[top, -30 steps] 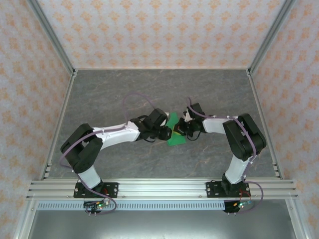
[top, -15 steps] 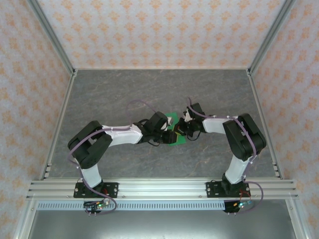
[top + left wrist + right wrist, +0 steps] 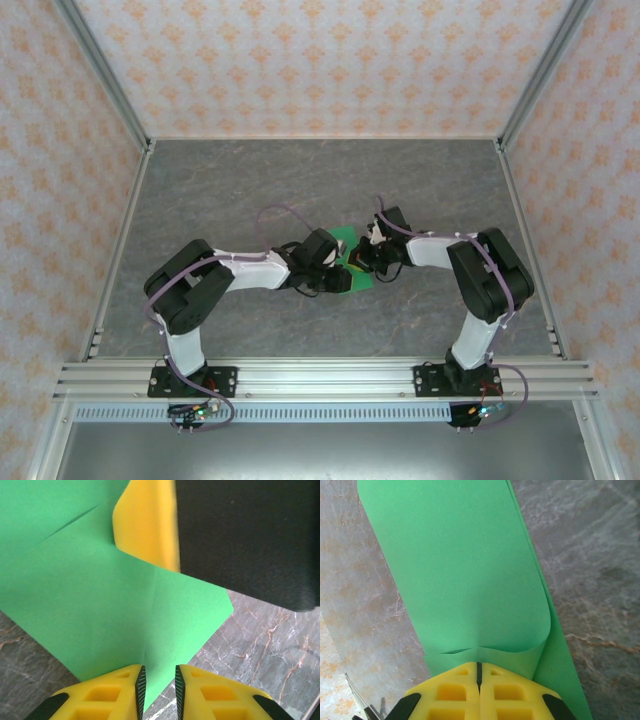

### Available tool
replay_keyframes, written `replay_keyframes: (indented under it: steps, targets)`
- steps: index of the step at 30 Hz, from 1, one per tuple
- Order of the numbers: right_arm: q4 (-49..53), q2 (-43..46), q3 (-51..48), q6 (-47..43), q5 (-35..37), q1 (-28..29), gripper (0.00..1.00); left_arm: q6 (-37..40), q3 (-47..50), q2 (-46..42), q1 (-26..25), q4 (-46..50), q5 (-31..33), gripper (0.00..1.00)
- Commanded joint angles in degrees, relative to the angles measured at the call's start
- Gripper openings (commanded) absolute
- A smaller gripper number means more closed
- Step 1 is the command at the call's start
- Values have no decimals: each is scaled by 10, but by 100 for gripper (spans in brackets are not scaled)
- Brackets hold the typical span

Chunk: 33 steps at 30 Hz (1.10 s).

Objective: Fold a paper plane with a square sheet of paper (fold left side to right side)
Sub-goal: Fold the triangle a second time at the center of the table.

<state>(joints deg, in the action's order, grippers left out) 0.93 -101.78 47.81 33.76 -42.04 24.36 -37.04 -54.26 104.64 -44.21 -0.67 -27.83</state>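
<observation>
Square sheet of paper (image 3: 100, 605) stays pinched in right gripper (image 3: 479, 666) while narrowly parted left gripper (image 3: 156, 672) advances.

Creased green sheet of paper (image 3: 465, 570), partly curled

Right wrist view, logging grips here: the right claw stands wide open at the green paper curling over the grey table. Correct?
No. The right wrist view shows the right claw shut, its jaws meeting in a thin seam, pinching the green square sheet of paper that curls over the grey table.
</observation>
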Motion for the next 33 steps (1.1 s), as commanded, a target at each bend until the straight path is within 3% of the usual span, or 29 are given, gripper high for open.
replay_keyframes:
  steps: [1,11,18,33]
  targets:
    - [52,-27,-6,-15,59,-2,6,12,5,7,0,32,24,26]
    - [34,51,-17,-22,50,-1,5,12,15,12,-1,39,27,19]
    - [-5,115,-87,11,27,1,1,11,12,15,-8,45,31,14]
    - [-109,107,-111,61,3,33,1,10,11,14,-11,54,40,11]
